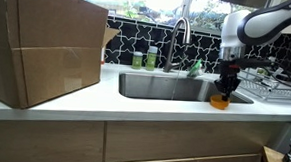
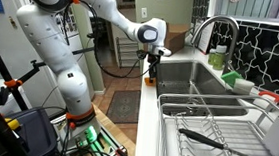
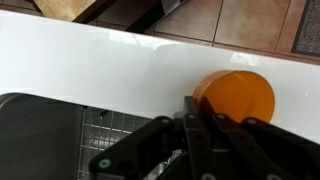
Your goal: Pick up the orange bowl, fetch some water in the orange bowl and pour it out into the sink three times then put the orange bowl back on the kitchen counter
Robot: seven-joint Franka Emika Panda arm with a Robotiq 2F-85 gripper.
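My end effector hangs straight down over the orange bowl, with its fingers at the bowl's rim, placed for an edge grasp. They are nearly closed on that rim. The bowl sits right of centre in the wrist view on the white tabletop, just beside the sink, handy for dipping. I see no water in it. A metal grid lines the sink's floor.

White arm reaching across, hand down at the orange bowl beside the sink; dish rack in foreground
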